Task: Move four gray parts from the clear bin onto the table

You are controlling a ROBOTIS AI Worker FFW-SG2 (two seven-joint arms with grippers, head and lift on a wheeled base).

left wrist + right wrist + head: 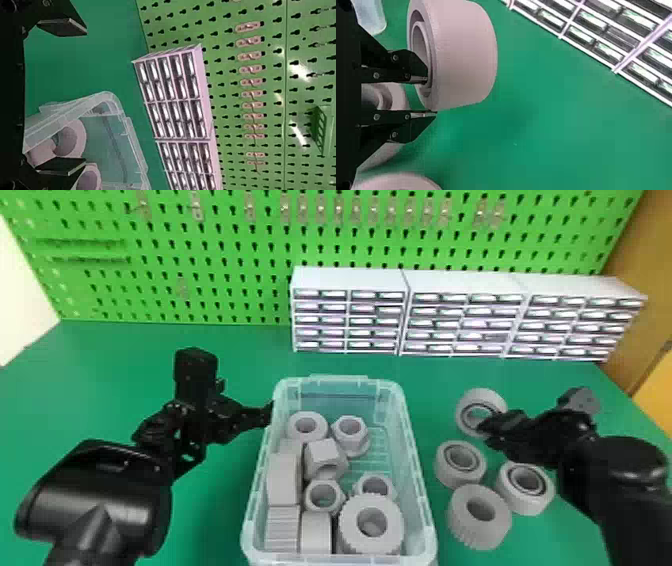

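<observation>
Gray ring (pixel 483 396) pt. hidden, wall pinched in R claw (pixel 484 430); L claw (pixel 267 415) wide.

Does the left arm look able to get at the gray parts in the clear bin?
Probably yes: the bin has no lid, but the left gripper may need to clear the side wall.

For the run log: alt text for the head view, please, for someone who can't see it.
Four gray rings sit right of a clear bin of gray parts; the right gripper is at the farthest ring's rim. The left arm is left of the bin, drawer cabinets and a green pegboard behind.
</observation>
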